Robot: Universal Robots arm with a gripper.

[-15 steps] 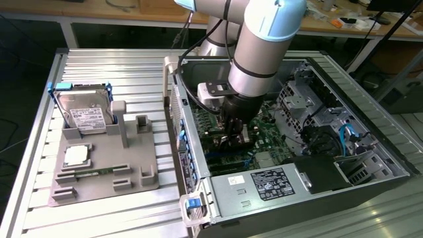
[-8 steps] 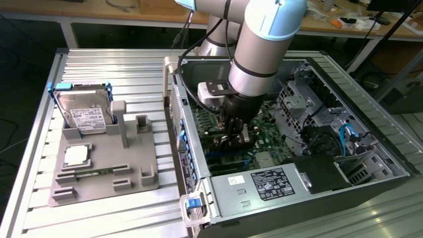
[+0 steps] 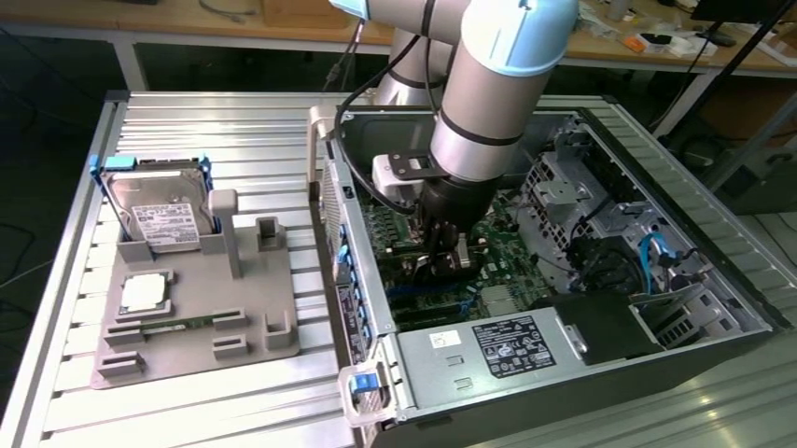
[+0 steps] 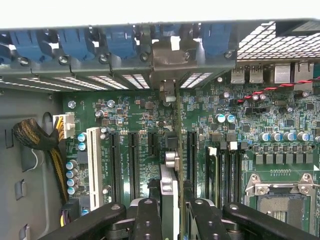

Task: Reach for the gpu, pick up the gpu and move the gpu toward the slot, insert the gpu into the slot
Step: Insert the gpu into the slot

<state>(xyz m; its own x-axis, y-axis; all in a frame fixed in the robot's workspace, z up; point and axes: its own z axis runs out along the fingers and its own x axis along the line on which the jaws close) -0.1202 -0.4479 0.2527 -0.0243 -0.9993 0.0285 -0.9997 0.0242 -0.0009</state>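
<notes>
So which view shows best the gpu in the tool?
The wrist view. There the gpu is seen edge-on between the tool's fingers, standing over the motherboard slots. In the exterior view the arm covers most of it; only a small part shows at the tool inside the case.

Evenly and brightly lit in the exterior view, apparently from overhead. Pale glare across the ribbed metal desk (image 3: 224, 121) and along the arm's silver tube (image 3: 498, 84); deep shadow inside the computer case (image 3: 561, 243) beneath the arm. Slightly soft throughout, colours a little washed. In the wrist view, blown-out white along the case's rim (image 4: 150, 12), motherboard (image 4: 220, 145) crisp, black gripper (image 4: 172, 210) fingers (image 4: 147, 220) blurred up close.
</notes>
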